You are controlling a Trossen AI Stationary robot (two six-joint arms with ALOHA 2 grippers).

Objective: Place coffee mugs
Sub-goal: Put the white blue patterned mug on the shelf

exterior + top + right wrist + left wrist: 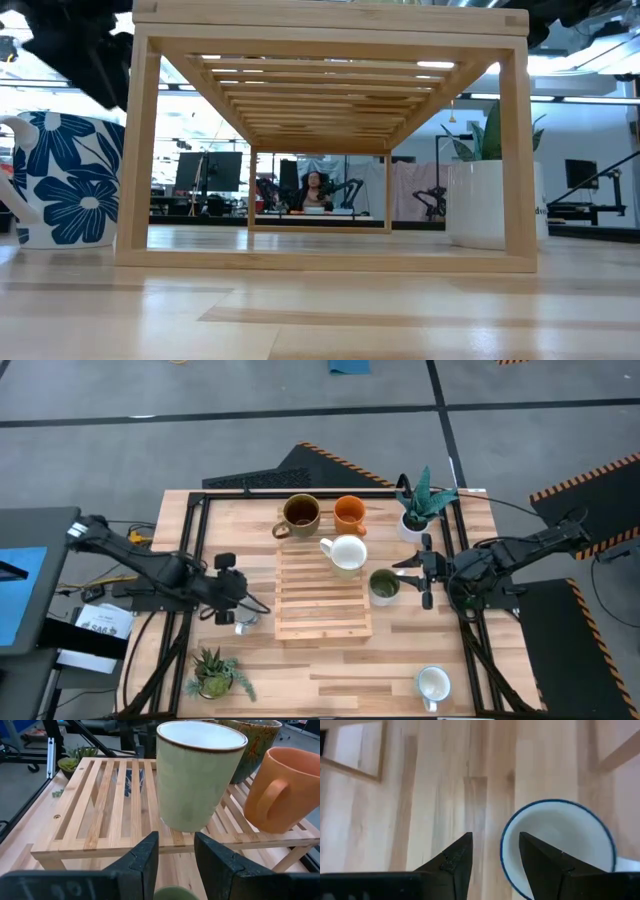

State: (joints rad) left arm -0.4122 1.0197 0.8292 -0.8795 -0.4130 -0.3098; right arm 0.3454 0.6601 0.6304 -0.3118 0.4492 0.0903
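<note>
Three mugs stand on the slatted wooden rack (322, 610): brown (300, 513), orange (349, 513) and pale cream (346, 552). The olive green mug (384, 585) stands on the table to the right of the rack. My right gripper (405, 580) is open and level, well above the olive mug's rim (172, 894). Another white mug (433, 684) stands near the table's near edge. My left gripper (243, 610) points down, open, just over a white blue-flowered mug (65, 180). In the left wrist view, one finger (540, 862) is over the mug's hollow (565, 835) and the other is outside the rim.
A potted plant (424, 505) stands at the rack's far right and another (213, 675) sits near the table's near left corner. A dark metal frame (190, 560) borders the table. The rack's near half holds nothing. Bare wood lies between the rack and the near edge.
</note>
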